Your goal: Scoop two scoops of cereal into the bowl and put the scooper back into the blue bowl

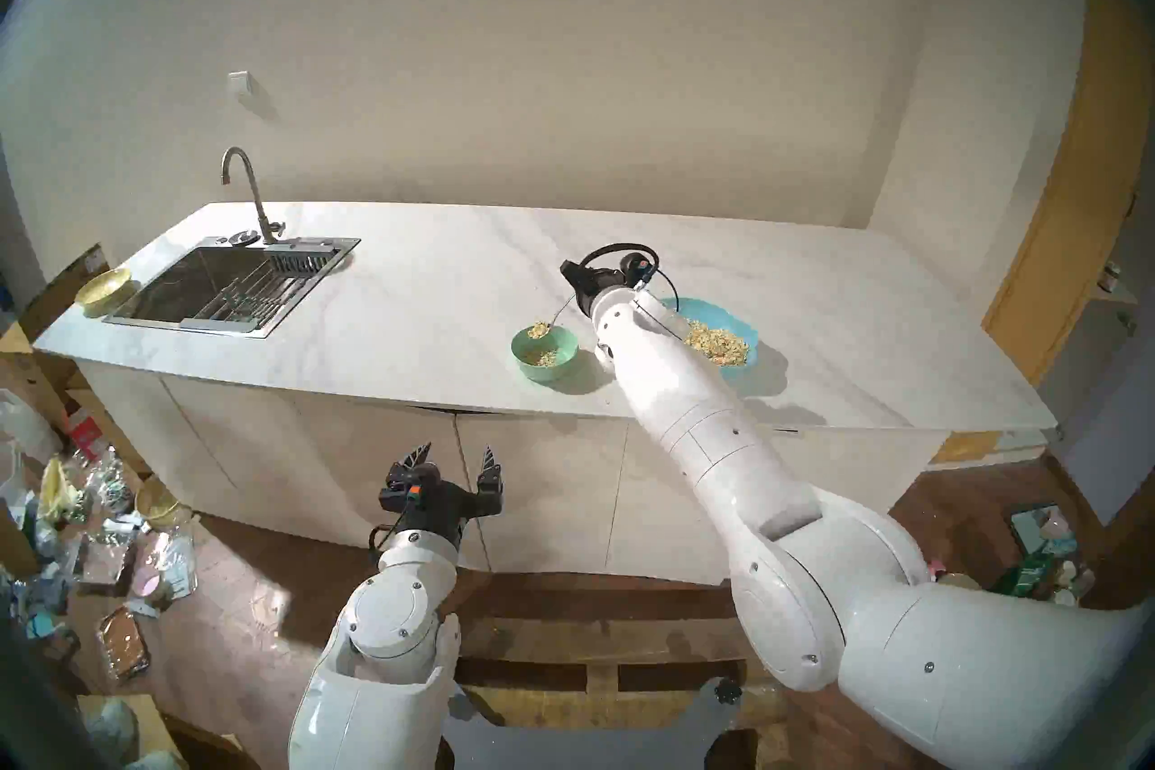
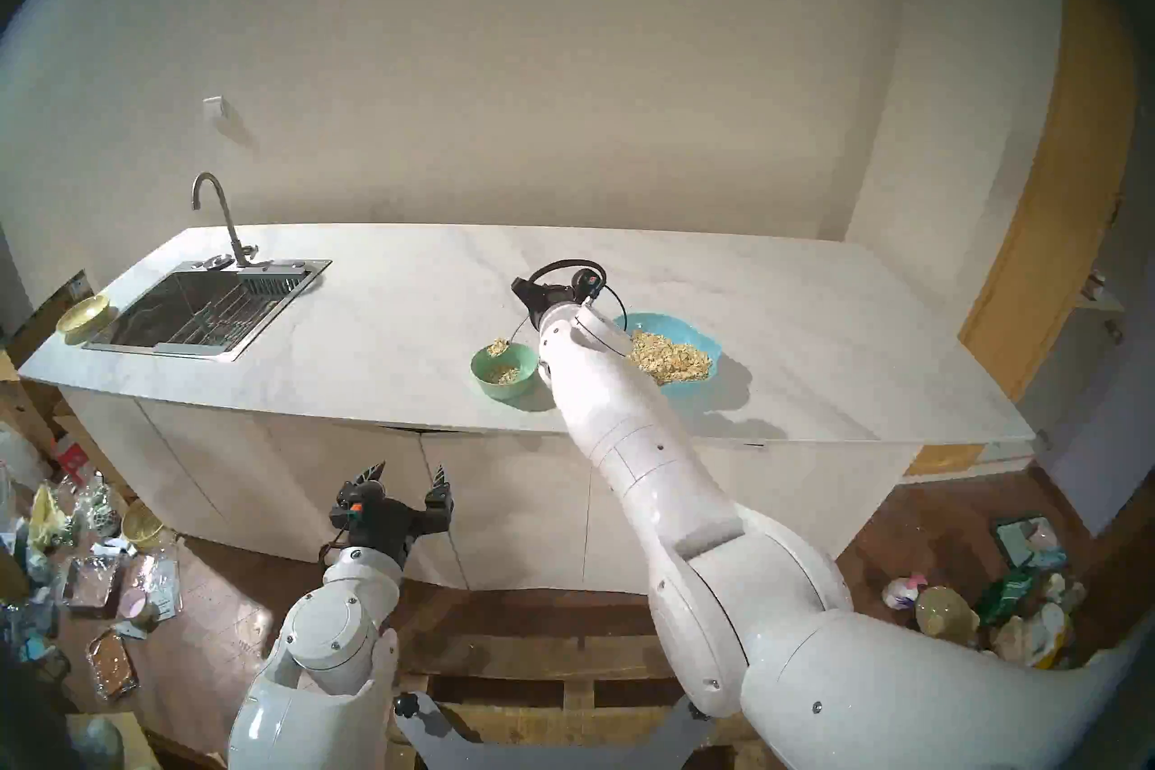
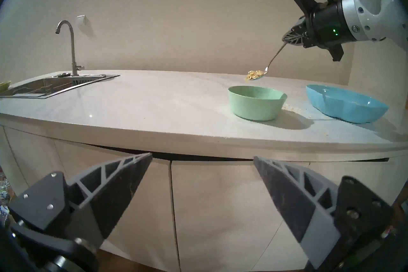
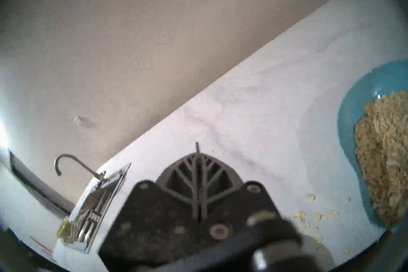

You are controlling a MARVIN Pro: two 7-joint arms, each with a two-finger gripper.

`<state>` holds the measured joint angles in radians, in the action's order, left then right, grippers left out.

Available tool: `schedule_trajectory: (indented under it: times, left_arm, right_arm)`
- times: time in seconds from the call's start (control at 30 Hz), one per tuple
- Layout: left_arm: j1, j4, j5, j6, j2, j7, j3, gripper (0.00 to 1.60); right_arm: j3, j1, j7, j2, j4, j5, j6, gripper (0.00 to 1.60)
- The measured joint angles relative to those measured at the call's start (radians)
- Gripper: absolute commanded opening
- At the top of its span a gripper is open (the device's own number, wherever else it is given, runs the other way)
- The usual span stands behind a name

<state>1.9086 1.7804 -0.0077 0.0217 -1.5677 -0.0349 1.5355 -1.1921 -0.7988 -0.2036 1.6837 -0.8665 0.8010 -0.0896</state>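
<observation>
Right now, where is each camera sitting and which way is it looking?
Head left: up high, looking down at the counter, both arms showing.
Head right: beside it, nearly the same picture.
Left wrist: low before the cupboards, facing the green bowl; its open left tool shows.
Right wrist: above the counter, tilted; its shut right tool shows.
Both wrist views share the blue bowl.

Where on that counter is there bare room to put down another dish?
The widest bare patch lies between the sink and the green bowl. The counter's right end beyond the blue bowl is bare too. It is crowded where the two bowls stand close together, with spilled flakes and the right tool holding the loaded spoon above.
</observation>
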Motion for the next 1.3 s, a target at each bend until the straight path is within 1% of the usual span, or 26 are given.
schedule_trajectory:
  times: [0.13,0.33,0.43,0.57,0.73,0.93,1.0,1.17,1.3]
  left_arm:
    - [0.0,0.0,0.0,0.0,0.0,0.0,0.0,1.6]
    - [0.0,0.0,0.0,0.0,0.0,0.0,0.0,1.6]
    - [0.0,0.0,0.0,0.0,0.0,0.0,0.0,1.6]
    - [0.0,0.0,0.0,0.0,0.0,0.0,0.0,1.6]
    - [0.0,0.0,0.0,0.0,0.0,0.0,0.0,1.6]
    - [0.0,0.0,0.0,0.0,0.0,0.0,0.0,1.6]
    - [0.0,0.0,0.0,0.0,0.0,0.0,0.0,1.6]
    - [0.0,0.0,0.0,0.0,0.0,0.0,0.0,1.6]
    - [0.0,-0.001,0.0,0.0,0.0,0.0,0.0,1.6]
  right_arm:
    - [0.066,0.012,0.022,-0.021,0.016,-0.033,0.028,0.0]
    - [0.128,0.032,0.05,-0.052,0.049,-0.073,0.068,0.0]
    - [0.177,0.041,0.062,-0.069,0.063,-0.114,0.099,0.0]
    - [0.23,0.047,0.07,-0.084,0.075,-0.151,0.13,0.0]
    - [0.251,0.047,0.071,-0.097,0.074,-0.174,0.159,0.0]
    - [0.23,0.045,0.07,-0.102,0.06,-0.171,0.166,0.0]
    - [0.205,0.044,0.071,-0.099,0.057,-0.154,0.163,0.0]
    - [0.097,0.047,0.07,-0.1,0.061,0.033,0.143,0.0]
    - [0.03,0.053,0.063,-0.152,0.069,0.164,0.129,0.0]
